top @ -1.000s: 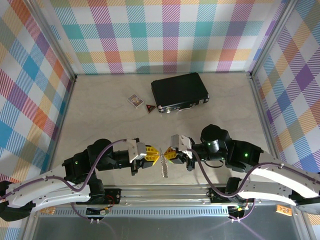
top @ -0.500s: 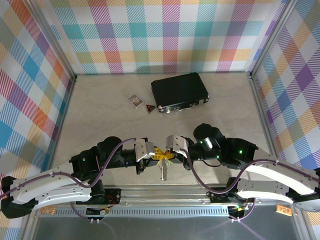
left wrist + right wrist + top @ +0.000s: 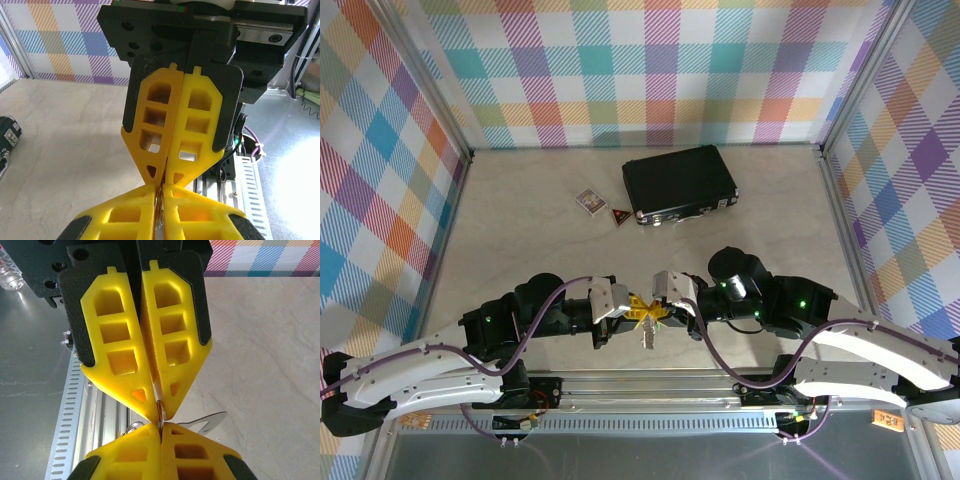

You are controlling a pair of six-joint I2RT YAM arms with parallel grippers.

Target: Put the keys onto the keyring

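Note:
Low over the table's near edge, my left gripper point(image 3: 634, 307) and right gripper point(image 3: 656, 308) meet tip to tip, the left slightly open, the right shut. A silvery piece, the keyring point(image 3: 647, 336), hangs below where they meet. In the left wrist view my left gripper point(image 3: 161, 190) pinches thin stacked metal edges of the keyring point(image 3: 161, 212), with the right arm's yellow fingers point(image 3: 200, 115) pressed against its tips. In the right wrist view my right gripper point(image 3: 160, 426) clamps a thin metal plate. The key's silvery blade point(image 3: 207, 422) sticks out to the right, and a ring loop point(image 3: 130, 428) to the left. The green head is hidden.
A black case point(image 3: 680, 185) lies at the back, with a small patterned card box point(image 3: 590, 201) and a red triangular tag point(image 3: 619, 214) to its left. The slotted metal rail point(image 3: 650, 385) runs just below the grippers. Plaid walls close three sides.
A second ago the fingertips stood apart with the silvery piece between them. Both arms then closed in until the tips touch. The hanging piece now sits slightly higher.

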